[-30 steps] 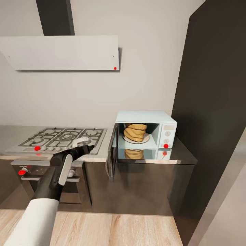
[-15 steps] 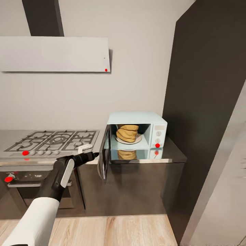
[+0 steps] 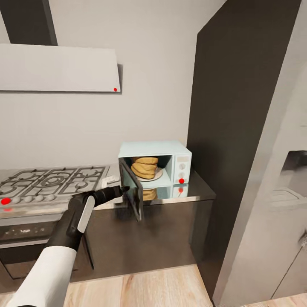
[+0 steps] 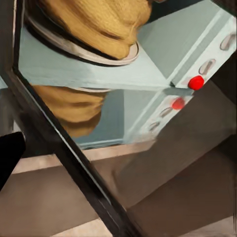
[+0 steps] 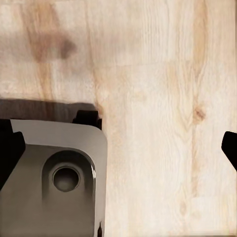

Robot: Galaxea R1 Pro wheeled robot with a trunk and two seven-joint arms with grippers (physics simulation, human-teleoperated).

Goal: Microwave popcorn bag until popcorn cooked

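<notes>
A tall dark cabinet (image 3: 238, 106) fills the right side of the head view, standing against the end of the grey bench (image 3: 187, 194), whose dark brown fronts drop to a pale wooden floor (image 3: 140, 290). A flat white hood (image 3: 55, 68) hangs on the wall above the gas hob (image 3: 47, 181) at the left. The mint-blue microwave (image 3: 155, 150) sits on the bench between hob and cabinet, its dark glass door (image 3: 131, 194) swung partly open toward the robot. Inside, the golden-brown popcorn bag (image 3: 144, 167) stands on a white plate (image 3: 158, 174), and its reflection shows in the glossy bench; the left wrist view shows the same bag (image 4: 94, 22) behind the door's edge. The left gripper (image 3: 121, 189) reaches to the door's outer face, its dark jaws spread wide apart with nothing between them. The right gripper (image 5: 118, 148) hangs over the wooden floor beside a grey part of the robot (image 5: 54, 177), its jaws spread wide apart and empty.
</notes>
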